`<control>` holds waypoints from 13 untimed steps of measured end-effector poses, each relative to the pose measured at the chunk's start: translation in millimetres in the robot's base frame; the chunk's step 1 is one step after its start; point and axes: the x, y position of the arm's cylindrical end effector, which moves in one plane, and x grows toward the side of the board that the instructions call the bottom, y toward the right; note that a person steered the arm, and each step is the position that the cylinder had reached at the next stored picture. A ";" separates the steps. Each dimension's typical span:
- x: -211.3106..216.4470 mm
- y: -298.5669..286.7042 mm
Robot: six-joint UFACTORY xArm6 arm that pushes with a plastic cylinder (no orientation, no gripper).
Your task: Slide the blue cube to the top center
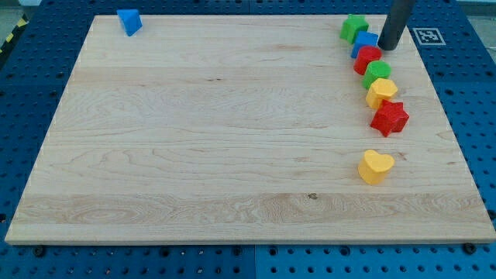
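The blue cube [364, 43] lies near the board's top right, in a chain of blocks. My tip [387, 48] stands just to its right, close to or touching it. Above-left of the cube is a green block [353, 28]. Below it run a red block [368, 59], a green round block [377, 73], a yellow block [380, 92] and a red star [389, 118].
A yellow heart [375, 167] lies alone lower on the right. A blue triangular block [129, 22] sits at the top left of the wooden board [217, 132]. A marker tag [428, 36] lies off the board's top right.
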 end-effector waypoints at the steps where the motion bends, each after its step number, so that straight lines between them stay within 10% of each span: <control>1: 4.4 -6.0; 13: -39.0 -245.6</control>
